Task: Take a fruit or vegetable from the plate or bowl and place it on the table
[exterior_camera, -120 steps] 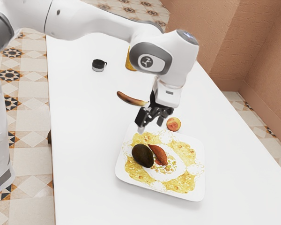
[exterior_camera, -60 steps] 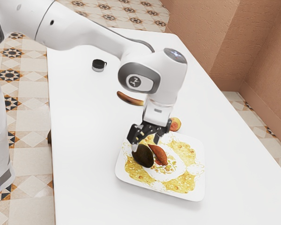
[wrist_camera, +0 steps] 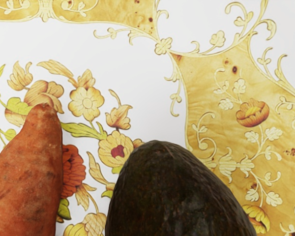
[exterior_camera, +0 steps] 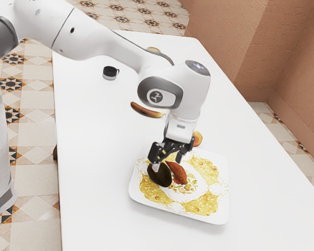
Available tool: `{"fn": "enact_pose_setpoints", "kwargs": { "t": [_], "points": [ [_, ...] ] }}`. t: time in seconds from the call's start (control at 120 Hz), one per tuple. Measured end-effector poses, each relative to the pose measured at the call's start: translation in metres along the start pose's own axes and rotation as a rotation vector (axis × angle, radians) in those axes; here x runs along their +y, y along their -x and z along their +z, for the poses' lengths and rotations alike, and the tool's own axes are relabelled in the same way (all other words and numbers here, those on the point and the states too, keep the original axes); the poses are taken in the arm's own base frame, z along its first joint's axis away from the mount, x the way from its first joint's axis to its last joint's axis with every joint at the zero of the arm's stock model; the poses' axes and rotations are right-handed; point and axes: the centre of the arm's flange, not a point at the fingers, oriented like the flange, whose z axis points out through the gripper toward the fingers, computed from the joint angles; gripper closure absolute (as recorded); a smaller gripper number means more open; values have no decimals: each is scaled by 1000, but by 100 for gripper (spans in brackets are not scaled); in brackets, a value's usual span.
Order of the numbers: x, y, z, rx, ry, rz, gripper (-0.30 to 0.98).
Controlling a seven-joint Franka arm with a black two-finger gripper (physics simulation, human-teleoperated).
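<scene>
"What's under the hand there?"

"In the wrist view, a dark, egg-shaped avocado (wrist_camera: 172,191) beside a rough, reddish-orange sweet potato (wrist_camera: 29,172), both on a square white, ceramic-looking plate (wrist_camera: 118,54) with yellow floral patterns. The avocado's my guess for the pick."

"And from over here?"

"In the exterior view, the black two-finger gripper (exterior_camera: 167,161) points down by the avocado, fingers wide, holding nothing, probably spread to straddle it."

"Anything changed?"

"A second ago it hung higher, near the plate's far edge; now it's low over the plate, and both vegetables lie where they did"
</scene>
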Motion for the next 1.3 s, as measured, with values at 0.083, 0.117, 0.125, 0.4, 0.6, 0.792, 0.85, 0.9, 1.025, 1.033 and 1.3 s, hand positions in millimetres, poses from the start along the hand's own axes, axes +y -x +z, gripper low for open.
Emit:
{"fn": "enact_pose_setpoints", "kwargs": {
  "t": [0.083,0.117,0.125,0.4,0.6,0.792,0.85,0.9,1.025,1.033,1.3],
  "points": [
    [1,0,7,-5,10,-6,0],
    [1,0,9,-6,13,-9,0],
    [1,1,9,-7,13,-10,0],
    [4,5,24,-21,33,-36,0],
    [6,8,35,-25,38,-48,0],
    [5,7,35,-18,28,-53,0],
    [5,6,35,-16,27,-55,0],
    [5,6,35,-16,26,-56,0],
    [8,6,33,-17,20,-56,0],
    [8,6,33,-17,20,-56,0],
    [13,9,42,-27,26,-62,9]
  ]
}}
